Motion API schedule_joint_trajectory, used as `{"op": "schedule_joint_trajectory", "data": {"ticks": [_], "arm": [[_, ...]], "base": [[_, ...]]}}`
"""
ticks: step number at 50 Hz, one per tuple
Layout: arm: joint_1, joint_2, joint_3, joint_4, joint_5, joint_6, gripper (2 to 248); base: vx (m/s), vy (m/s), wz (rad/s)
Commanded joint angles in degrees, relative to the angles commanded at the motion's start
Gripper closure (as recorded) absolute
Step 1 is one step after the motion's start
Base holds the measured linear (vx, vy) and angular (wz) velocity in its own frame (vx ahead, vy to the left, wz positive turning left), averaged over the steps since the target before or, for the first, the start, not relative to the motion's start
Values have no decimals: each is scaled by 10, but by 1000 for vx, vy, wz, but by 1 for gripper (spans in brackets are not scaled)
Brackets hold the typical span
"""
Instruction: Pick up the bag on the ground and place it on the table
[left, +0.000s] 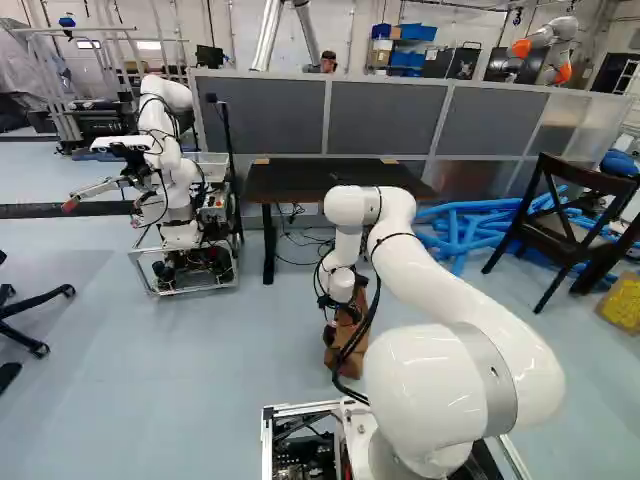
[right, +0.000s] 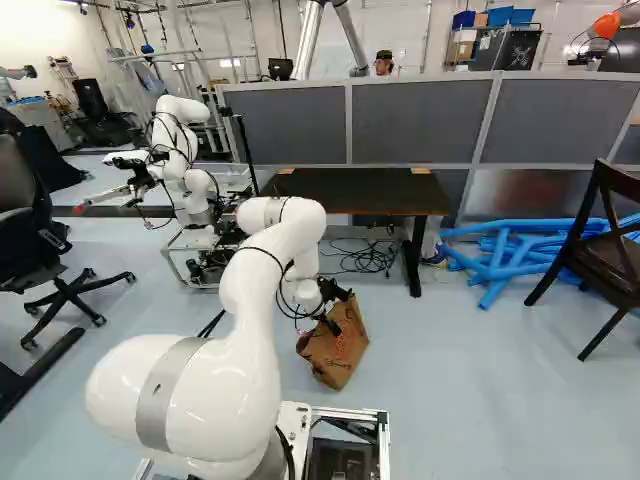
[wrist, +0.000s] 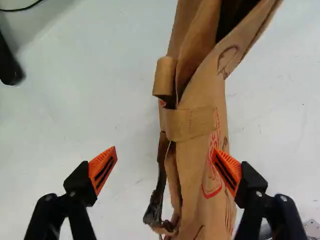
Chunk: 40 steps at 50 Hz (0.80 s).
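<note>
In my left base view, the paper bag (left: 349, 350) is on the floor (left: 190, 380), on the near side of the bench (left: 320, 178). My right base view shows the tool (right: 330, 318) at the bag's upper part. In my wrist view, its fingers stand wide apart, gripping nothing, one overlapping the bag.

I register red print (wrist: 212, 194) on the brown bag (wrist: 197, 155); I can resolve no legible text.

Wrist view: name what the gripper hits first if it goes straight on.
The open gripper would most likely meet the brown paper bag first, though how near it is remains unclear.
</note>
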<state>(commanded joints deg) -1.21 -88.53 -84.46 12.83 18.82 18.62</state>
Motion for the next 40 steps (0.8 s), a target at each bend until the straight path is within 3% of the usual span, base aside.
{"op": "schedule_joint_trajectory", "data": {"ticks": [1, 2, 6, 7, 12, 13, 17, 18, 22, 23, 27, 28, 33, 34, 40], "arm": [[0, -1, -1, 0, 0, 0, 3], [0, -1, -1, 0, 0, 0, 18], [0, -3, -3, 0, 0, 0, 18], [0, -3, -3, 0, 0, 0, 55], [0, -3, -3, 0, 0, 0, 55], [0, -3, -3, 0, 0, 0, 92], [0, -3, -3, 0, 0, 0, 92], [0, -3, -3, 0, 0, 0, 129], [0, -3, -3, 0, 0, 0, 129], [0, -3, -3, 0, 0, 0, 167], [0, -3, -3, 0, 0, 0, 167], [0, -3, -3, 0, 0, 0, 204], [0, -3, -3, 0, 0, 0, 204], [0, -3, -3, 0, 0, 0, 228], [0, -3, -3, 0, 0, 0, 228]], "base": [[0, 0, 0], [0, 0, 0], [0, 0, 0], [0, 0, 0], [0, 0, 0], [0, 0, 0], [0, 0, 0], [0, 0, 0], [0, 0, 0], [0, 0, 0], [0, 0, 0], [0, 0, 0], [0, 0, 0], [0, 0, 0], [0, 0, 0]]}}
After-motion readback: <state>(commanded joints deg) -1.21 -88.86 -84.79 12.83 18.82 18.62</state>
